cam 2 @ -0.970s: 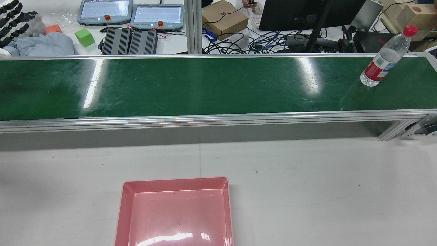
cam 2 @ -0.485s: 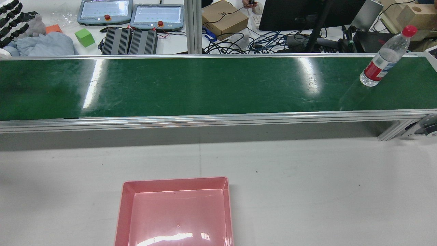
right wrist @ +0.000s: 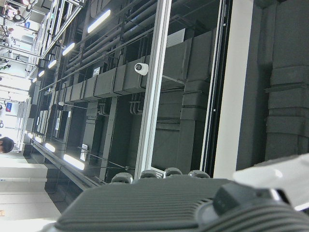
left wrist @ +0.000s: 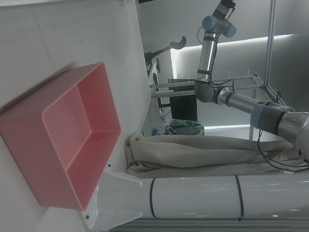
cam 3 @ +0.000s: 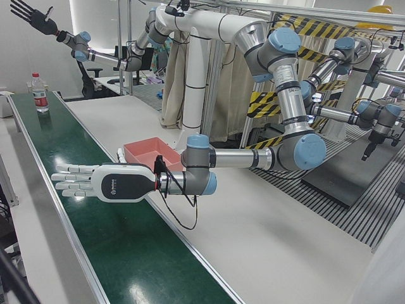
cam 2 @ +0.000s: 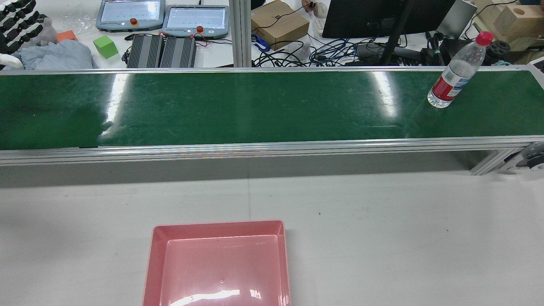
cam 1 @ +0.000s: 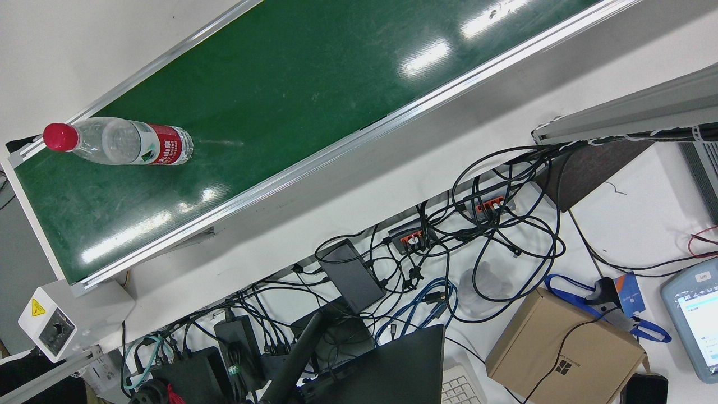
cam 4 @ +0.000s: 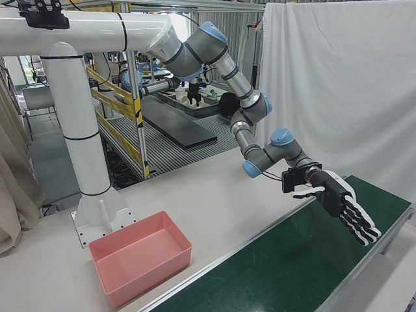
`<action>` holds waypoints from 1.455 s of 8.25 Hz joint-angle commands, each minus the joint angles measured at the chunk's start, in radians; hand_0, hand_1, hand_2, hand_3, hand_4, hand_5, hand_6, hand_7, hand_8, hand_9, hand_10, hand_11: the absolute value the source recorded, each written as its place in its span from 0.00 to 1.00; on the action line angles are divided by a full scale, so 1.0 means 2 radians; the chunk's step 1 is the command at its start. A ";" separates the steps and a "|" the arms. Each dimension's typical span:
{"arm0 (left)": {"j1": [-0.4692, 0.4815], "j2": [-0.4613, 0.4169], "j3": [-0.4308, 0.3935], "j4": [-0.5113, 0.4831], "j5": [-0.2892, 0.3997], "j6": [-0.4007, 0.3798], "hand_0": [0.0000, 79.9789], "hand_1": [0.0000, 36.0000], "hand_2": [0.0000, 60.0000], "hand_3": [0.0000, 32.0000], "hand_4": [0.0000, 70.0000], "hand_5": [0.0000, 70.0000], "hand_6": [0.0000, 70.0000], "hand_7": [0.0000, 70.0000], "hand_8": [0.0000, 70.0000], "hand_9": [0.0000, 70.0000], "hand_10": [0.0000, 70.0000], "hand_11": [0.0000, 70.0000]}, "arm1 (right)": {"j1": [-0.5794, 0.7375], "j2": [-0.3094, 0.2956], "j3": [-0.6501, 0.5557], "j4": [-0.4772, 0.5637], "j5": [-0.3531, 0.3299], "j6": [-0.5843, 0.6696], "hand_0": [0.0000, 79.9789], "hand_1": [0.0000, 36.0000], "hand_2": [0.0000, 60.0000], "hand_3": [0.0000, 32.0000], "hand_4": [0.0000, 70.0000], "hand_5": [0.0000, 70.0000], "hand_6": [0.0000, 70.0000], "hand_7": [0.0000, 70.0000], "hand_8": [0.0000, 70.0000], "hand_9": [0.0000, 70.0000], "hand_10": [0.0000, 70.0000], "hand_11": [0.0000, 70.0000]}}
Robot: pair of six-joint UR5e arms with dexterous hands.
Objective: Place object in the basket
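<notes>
White left hand (cam 3: 104, 183) flat, fingers spread.

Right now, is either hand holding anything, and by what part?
Nothing is held. Left hand and right hand are open; the bottle stands alone on the belt.

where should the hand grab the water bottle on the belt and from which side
Probably around the body of the water bottle, at or just above the red label, coming in level from the side. It stands upright on the green belt with nothing beside it, so a side wrap looks open. The red cap and narrow neck give little to hold. The left hand is open over the belt, far from the bottle.
</notes>
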 commanded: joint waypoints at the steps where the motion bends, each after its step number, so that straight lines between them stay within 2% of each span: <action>1: 0.001 0.000 -0.006 0.006 -0.001 0.001 0.74 0.56 0.00 0.00 0.02 0.13 0.03 0.00 0.01 0.03 0.04 0.09 | 0.000 0.000 -0.001 0.000 0.000 0.000 0.00 0.00 0.00 0.00 0.00 0.00 0.00 0.00 0.00 0.00 0.00 0.00; 6: 0.009 -0.007 -0.006 0.013 -0.001 0.004 0.74 0.55 0.00 0.00 0.01 0.12 0.02 0.00 0.00 0.03 0.03 0.09 | -0.001 0.000 0.000 0.000 0.000 0.000 0.00 0.00 0.00 0.00 0.00 0.00 0.00 0.00 0.00 0.00 0.00 0.00; 8: 0.015 -0.018 -0.005 0.027 -0.001 0.019 0.73 0.54 0.00 0.00 0.01 0.12 0.02 0.00 0.00 0.02 0.03 0.08 | -0.001 0.000 0.000 0.000 0.000 0.000 0.00 0.00 0.00 0.00 0.00 0.00 0.00 0.00 0.00 0.00 0.00 0.00; 11: 0.020 -0.020 -0.004 0.029 -0.001 0.015 0.73 0.53 0.00 0.00 0.00 0.12 0.02 0.00 0.00 0.02 0.04 0.09 | 0.000 0.000 0.001 0.000 0.000 0.000 0.00 0.00 0.00 0.00 0.00 0.00 0.00 0.00 0.00 0.00 0.00 0.00; 12: 0.020 -0.019 -0.003 0.028 -0.001 0.015 0.73 0.53 0.00 0.00 0.03 0.13 0.03 0.00 0.02 0.04 0.04 0.10 | 0.000 0.000 0.002 0.000 0.000 0.000 0.00 0.00 0.00 0.00 0.00 0.00 0.00 0.00 0.00 0.00 0.00 0.00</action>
